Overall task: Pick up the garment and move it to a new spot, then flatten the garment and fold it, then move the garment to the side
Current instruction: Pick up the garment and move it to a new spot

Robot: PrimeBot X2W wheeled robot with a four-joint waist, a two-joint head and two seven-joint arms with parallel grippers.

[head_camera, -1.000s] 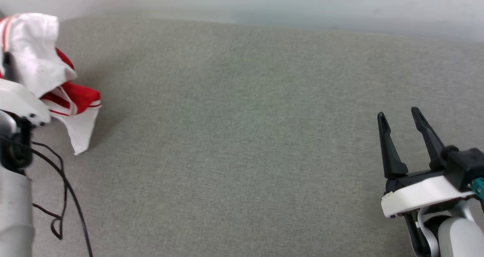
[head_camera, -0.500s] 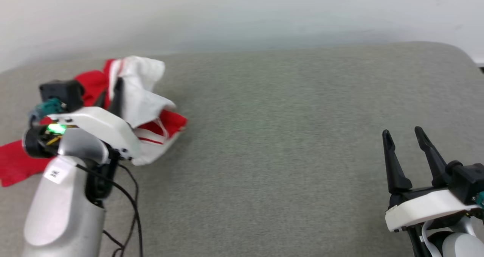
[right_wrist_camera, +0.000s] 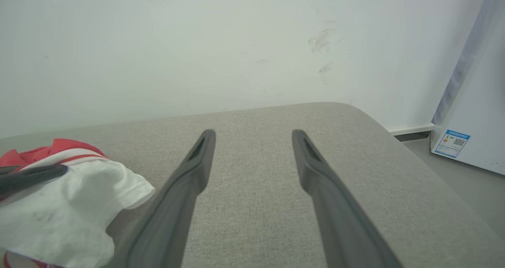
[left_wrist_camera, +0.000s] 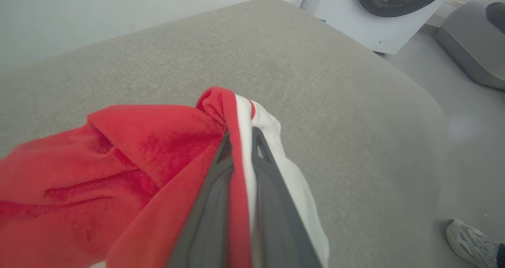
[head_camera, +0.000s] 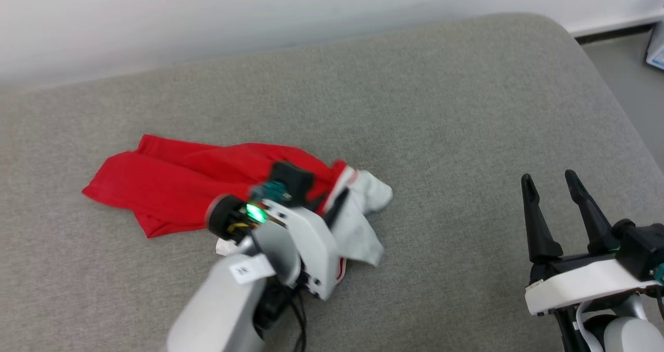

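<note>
Left tool (left_wrist_camera: pixel 240 135) pinches the garment (head_camera: pixel 176 181) at its striped sleeve seam.

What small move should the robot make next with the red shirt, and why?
Probably open the left gripper and let go: it is shut on the garment at the sleeve seam, and the red body lies crumpled on the grey cushion. The right gripper is open, apart.

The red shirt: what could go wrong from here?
The left gripper pinches only a thin fold of the garment at its sleeve seam, so the cloth might slip free. The rest lies bunched on the grey cushion, so pulling may crumple it further. The right gripper stands open, giving no help.
</note>
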